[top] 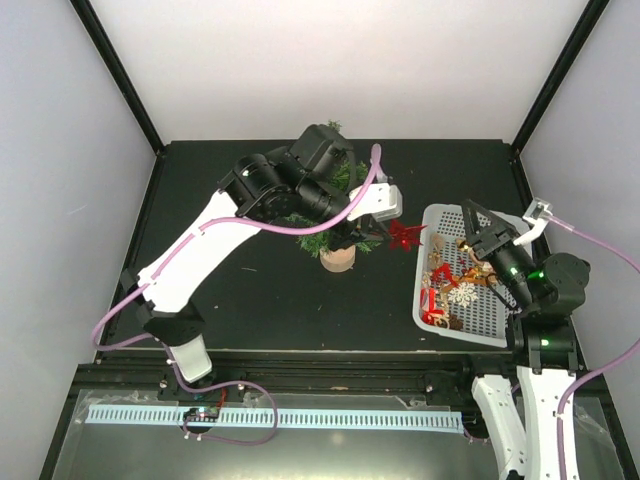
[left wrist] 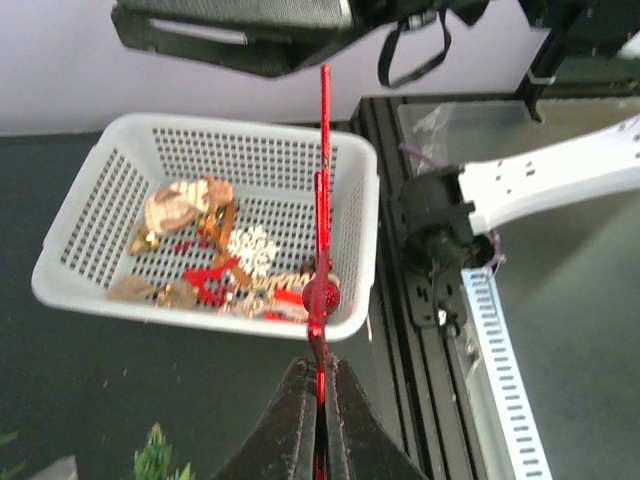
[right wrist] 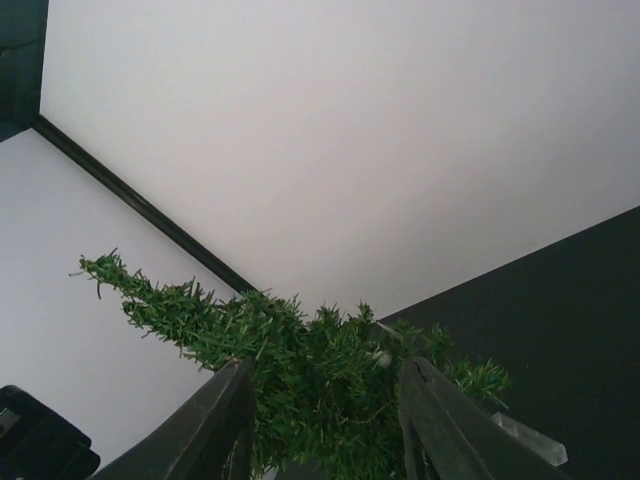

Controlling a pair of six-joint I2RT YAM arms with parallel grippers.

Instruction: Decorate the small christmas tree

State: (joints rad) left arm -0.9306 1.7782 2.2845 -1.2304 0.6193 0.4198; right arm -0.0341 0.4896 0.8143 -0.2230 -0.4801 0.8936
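Table (top: 250, 290) with a matt black top, enclosed by plain white walls (top: 330, 60) and black frame posts (top: 115, 70). A white perforated basket (top: 495, 325) of mixed ornaments (top: 450, 285) stands at the table's right side.

The small christmas tree (top: 347, 178) stands upright on its wooden disc base (top: 338, 260) near the table's centre, left of the basket and apart from it. The left end effector (top: 393, 225) reaches across the tree from the left and hangs just beside its right-hand branches. Its jaws are pressed together on a flat red star ornament (top: 406, 236), which sits between tree and basket. The right end effector (top: 483, 228) hovers over the basket's far end, well apart from the tree, jaws spread and holding nothing. In the right wrist view the tree merely shows in the gap between its fingers (right wrist: 235, 420).

From above, the left arm hides most of the tree's middle, and whether the star touches the branches cannot be told. The left wrist view shows the star edge-on, as a thin red strip. Several of the basket's ornaments can be identified singly, such as a white snowflake.
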